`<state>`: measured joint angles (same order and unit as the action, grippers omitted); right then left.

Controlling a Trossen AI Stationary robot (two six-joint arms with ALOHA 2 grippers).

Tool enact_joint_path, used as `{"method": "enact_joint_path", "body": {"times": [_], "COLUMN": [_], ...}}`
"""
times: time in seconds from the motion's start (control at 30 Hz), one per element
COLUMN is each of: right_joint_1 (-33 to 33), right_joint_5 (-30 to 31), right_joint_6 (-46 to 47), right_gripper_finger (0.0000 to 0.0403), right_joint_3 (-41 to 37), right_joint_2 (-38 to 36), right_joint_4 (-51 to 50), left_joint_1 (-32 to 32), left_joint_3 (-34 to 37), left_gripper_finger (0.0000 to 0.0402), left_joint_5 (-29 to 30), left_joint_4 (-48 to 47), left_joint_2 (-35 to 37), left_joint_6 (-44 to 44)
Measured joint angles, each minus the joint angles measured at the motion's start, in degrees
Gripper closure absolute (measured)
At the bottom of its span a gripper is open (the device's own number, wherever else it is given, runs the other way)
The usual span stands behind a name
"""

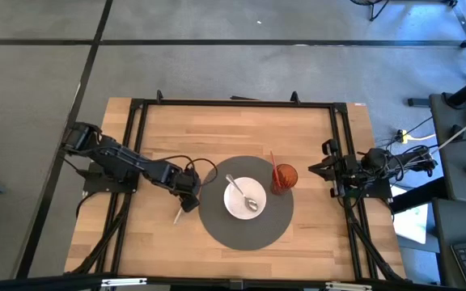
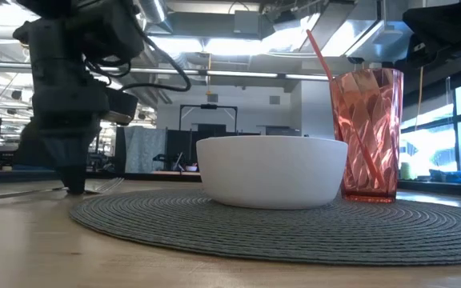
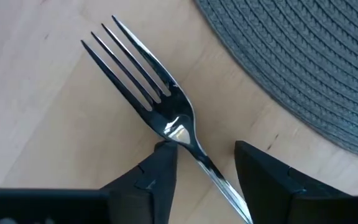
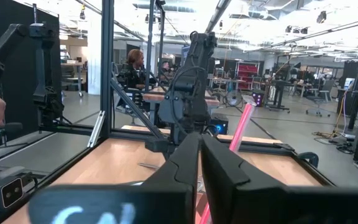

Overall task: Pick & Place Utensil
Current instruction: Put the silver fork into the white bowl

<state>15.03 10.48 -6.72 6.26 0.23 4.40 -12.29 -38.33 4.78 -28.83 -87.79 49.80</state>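
Note:
A silver fork (image 3: 148, 81) lies flat on the wooden table just left of the round grey placemat (image 1: 217, 225); its handle end (image 1: 177, 216) sticks out below my left gripper (image 1: 188, 200). That gripper points down at the fork's neck, open, one finger (image 3: 157, 168) on each side of it. A white bowl (image 1: 245, 198) with a spoon (image 1: 241, 192) in it stands on the placemat. My right gripper (image 1: 314, 169) waits shut at the table's right edge, clear of everything. My left gripper comes from above, its fingers lying across the fork's neck (image 3: 188, 140) just behind the tines. One fingertip (image 3: 165, 148) stands right against the neck, and I cannot tell whether it touches. The other finger is apart from it. The fork lies flat on the table.
A red faceted cup (image 1: 284, 176) with a straw stands on the placemat's right side, beside the bowl. A black frame (image 1: 233, 103) runs around the table. Bare wood lies to the left of and in front of the placemat.

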Motion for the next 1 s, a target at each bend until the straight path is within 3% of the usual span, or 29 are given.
{"method": "enact_joint_path", "body": {"times": [0.13,0.4,0.57,0.67,0.9,1.0], "right_joint_1": [0.0,0.0,0.0,0.0,0.0,0.0], "right_joint_5": [0.0,0.0,0.0,0.0,0.0,0.0], "right_joint_6": [0.0,0.0,0.0,0.1,0.1,0.0], "right_gripper_finger": [0.0382,0.0382,0.0382,0.0382,0.0382,0.0382], "right_joint_3": [0.0,0.0,0.0,0.0,0.0,0.0], "right_joint_2": [0.0,0.0,0.0,0.0,0.0,0.0], "right_joint_4": [0.0,0.0,0.0,0.0,0.0,0.0], "left_joint_1": [0.4,1.5,1.5,1.1,-3.0,-4.9], "left_joint_3": [0.0,0.2,-0.3,-3.4,-16.3,-20.9], "left_gripper_finger": [0.0279,0.0386,0.0390,0.0394,0.0396,0.0396], "left_joint_5": [0.3,1.0,3.0,7.8,19.9,23.4], "left_joint_4": [-2.4,-4.9,-6.1,-11.4,-25.0,-23.5], "left_joint_2": [0.7,1.1,1.0,0.5,0.3,0.4], "left_joint_6": [-1.0,-5.9,-8.5,-10.5,-15.6,-21.8]}}
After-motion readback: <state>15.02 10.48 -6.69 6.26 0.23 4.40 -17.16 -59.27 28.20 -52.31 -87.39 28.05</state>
